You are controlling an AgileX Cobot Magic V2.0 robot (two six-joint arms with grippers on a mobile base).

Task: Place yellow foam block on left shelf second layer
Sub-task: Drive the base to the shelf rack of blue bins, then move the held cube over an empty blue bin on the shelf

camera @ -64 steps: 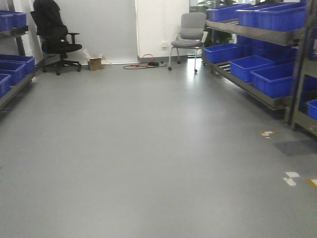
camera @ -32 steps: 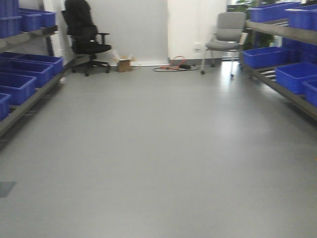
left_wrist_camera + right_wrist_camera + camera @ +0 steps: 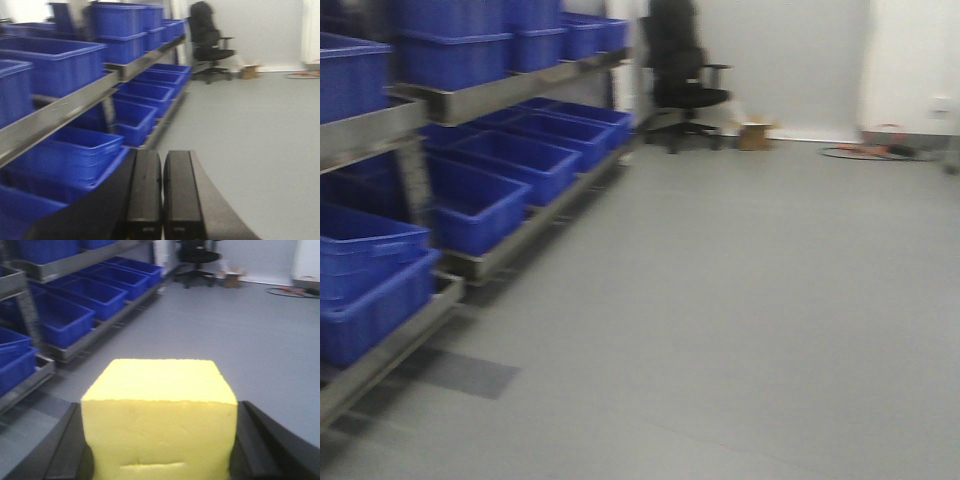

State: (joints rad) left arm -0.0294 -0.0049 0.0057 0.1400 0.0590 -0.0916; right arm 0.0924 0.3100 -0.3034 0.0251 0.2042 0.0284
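The yellow foam block (image 3: 159, 415) fills the lower middle of the right wrist view, clamped between the two black fingers (image 3: 62, 450) of my right gripper (image 3: 159, 440). My left gripper (image 3: 162, 195) is shut and empty, its two black fingers pressed together. The left shelf (image 3: 430, 100) stands at the left of the front view, a metal rack with sloped layers holding blue bins (image 3: 470, 195). It also shows in the left wrist view (image 3: 65, 107) and in the right wrist view (image 3: 75, 260). Neither gripper shows in the front view.
Grey floor (image 3: 750, 300) stretches ahead and to the right. A black office chair (image 3: 682, 75) stands past the far end of the shelf, by the back wall. A small cardboard box (image 3: 753, 135) and cables (image 3: 880, 152) lie on the floor there.
The front view has swung left: the right shelf and the grey chair have left the frame, and the left shelf with its blue bins is now close on the left.
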